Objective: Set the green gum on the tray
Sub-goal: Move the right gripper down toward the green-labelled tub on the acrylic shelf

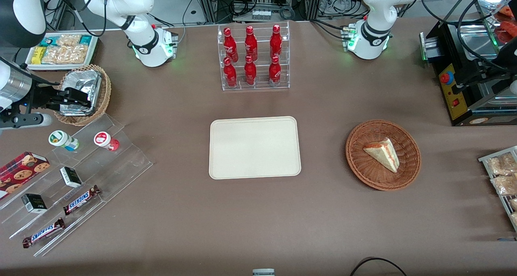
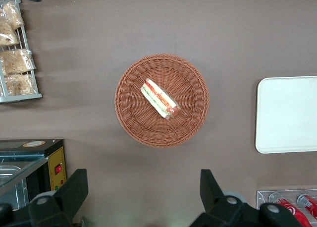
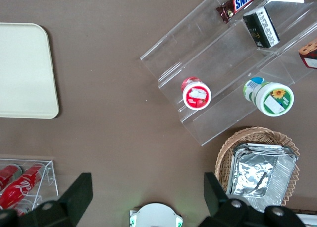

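The right arm's tool (image 1: 83, 99), a black two-finger gripper, hangs over the wicker basket of foil-wrapped packs (image 1: 83, 94) at the working arm's end of the brown bench (image 1: 258, 211); its fingers (image 3: 79, 192) are spread wide apart and hold nothing. The small green gum canister with a white lid and green band (image 1: 62, 140) stands untouched on the clear acrylic stepped display stand (image 1: 76, 183), just nearer the front camera than that basket, and close beside a like canister with a red-and-white lid (image 1: 106, 140). The large cream-beige rectangular tray (image 1: 255, 147) lies bare in the middle of the bench, well apart from the gum. The step in hand looks like the approach, so nothing of the task is done yet. To do it well, the tool should come down centred on the green lid, fingers straddling the round body and turned so that neither one knocks the red-lidded neighbour or catches the step edge of the stand; a light, square squeeze should suit a smooth, slippery cylinder, then a straight lift before carrying it across. The bench is covered in a plain brown, matte surface. Elsewhere stand a clear rack of red bottles (image 1: 253, 57), a round wicker basket with a wrapped sandwich wedge (image 1: 383, 154), and two Snickers bars (image 1: 82, 199) lower on the stand.
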